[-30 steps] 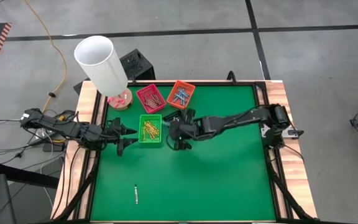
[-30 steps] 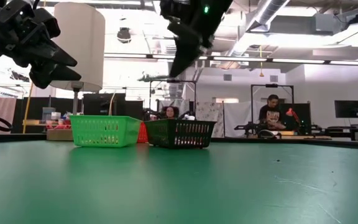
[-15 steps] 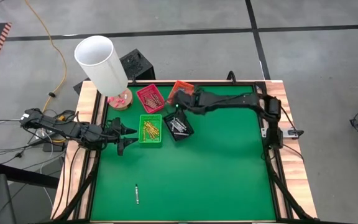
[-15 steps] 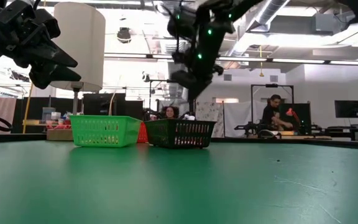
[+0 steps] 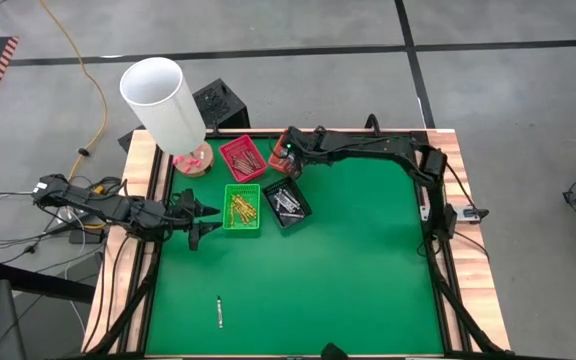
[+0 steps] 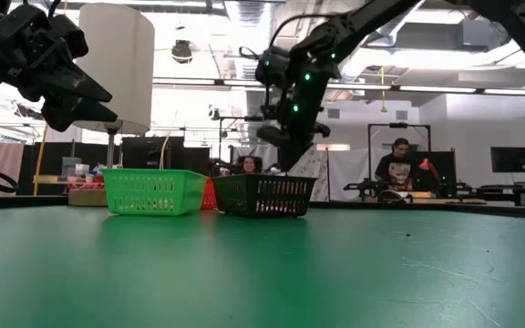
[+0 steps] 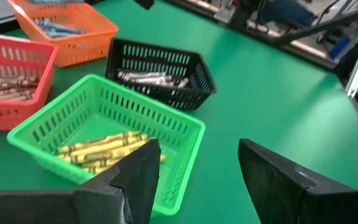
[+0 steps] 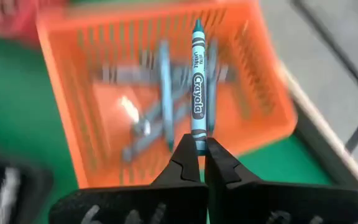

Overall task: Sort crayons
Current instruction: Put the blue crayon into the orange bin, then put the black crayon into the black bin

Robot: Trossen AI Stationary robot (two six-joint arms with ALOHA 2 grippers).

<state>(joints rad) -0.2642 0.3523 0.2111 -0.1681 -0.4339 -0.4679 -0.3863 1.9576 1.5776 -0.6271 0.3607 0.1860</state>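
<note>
At the left edge of the green bench [image 5: 368, 270], left pincer [image 5: 200, 220] hovering with fingers half open, nothing between them, just beside the green tray [image 5: 241, 208] of yellow crayons [image 7: 104, 149]. Toward the bench's near edge, one lone crayon [image 5: 219, 313] lying flat, well apart from the trays. Behind the green tray, a red tray [image 5: 242, 158] with red-brown crayons [image 7: 5, 87]. Right of the green tray, a black tray [image 5: 287, 203] holding grey-white crayons [image 7: 151, 78]. Farther back, an orange tray [image 8: 154, 87] holding light blue crayons [image 8: 160, 93], partly hidden from above by the right arm. Above that orange tray, right pincer [image 8: 199, 154] clenched on a blue crayon [image 8: 197, 93], gripped at its blunt end, tip pointing away from the fingers.
</note>
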